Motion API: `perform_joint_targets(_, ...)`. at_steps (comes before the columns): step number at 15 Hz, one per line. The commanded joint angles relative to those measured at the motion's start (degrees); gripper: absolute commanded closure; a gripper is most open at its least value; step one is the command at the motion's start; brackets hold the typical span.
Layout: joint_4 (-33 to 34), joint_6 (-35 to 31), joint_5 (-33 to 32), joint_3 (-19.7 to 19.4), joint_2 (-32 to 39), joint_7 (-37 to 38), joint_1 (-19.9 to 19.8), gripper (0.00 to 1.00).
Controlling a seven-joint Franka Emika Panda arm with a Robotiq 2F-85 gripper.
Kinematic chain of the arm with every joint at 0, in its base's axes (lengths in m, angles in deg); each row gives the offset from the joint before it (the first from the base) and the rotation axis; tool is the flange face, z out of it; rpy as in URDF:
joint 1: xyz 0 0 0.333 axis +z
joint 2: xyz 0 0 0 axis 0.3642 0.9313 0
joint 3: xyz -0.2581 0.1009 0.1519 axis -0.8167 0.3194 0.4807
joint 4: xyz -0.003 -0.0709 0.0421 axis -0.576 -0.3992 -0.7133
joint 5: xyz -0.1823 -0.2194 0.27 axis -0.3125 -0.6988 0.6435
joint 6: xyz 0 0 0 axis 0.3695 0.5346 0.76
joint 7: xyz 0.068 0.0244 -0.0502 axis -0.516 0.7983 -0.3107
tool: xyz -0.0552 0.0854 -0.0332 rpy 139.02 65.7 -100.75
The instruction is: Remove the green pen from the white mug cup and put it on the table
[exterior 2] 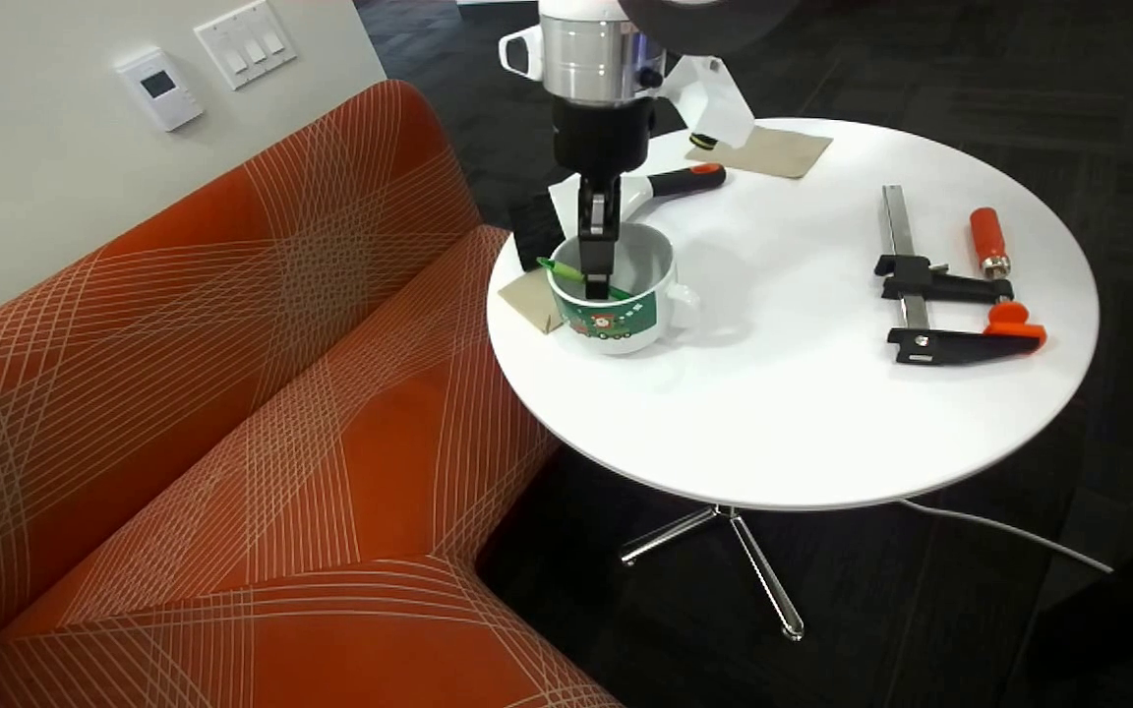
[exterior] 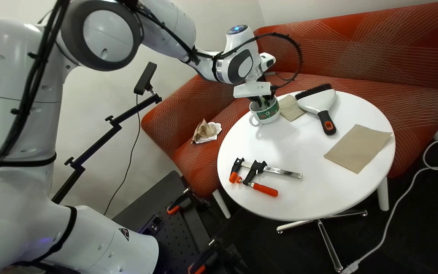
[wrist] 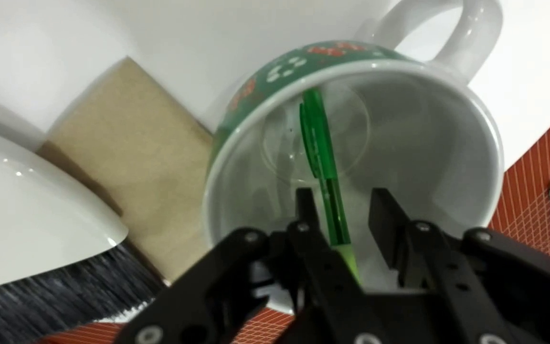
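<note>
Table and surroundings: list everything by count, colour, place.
sofa: 1, orange, along wall
table: 1, white, beside sofa
white mug cup: 1, white-green, on table
green pen: 1, green, in mug
brush: 1, white-black, on table
sheets: 2, tan, on table
clamp: 1, black-orange, on table
crumpled paper: 1, tan-white, on sofa
thermostat: 1, white, wall
switch panel: 1, white, wall
stand: 1, black, before wall
cable: at least 1, white, floor
platform: 1, dark, near sofa
other clamps: 2, black-orange, at platform
robot arm: 1, white, over table
pincer: 1, black, open astride pen
</note>
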Motion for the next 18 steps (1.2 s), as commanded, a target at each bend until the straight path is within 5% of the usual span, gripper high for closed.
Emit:
perform_joint_targets(1,1.6,2.0,-1.2,0.0,0.2,0.2,0.2,0.96)
perform_joint_targets(7,-3.8,0.1,-1.3,-0.6,-5.7,2.3,0.8,0.97)
perform_joint_targets(18,-22.1,3.4,-7.8,-7.2,-30.3,14.6,5.7,0.97)
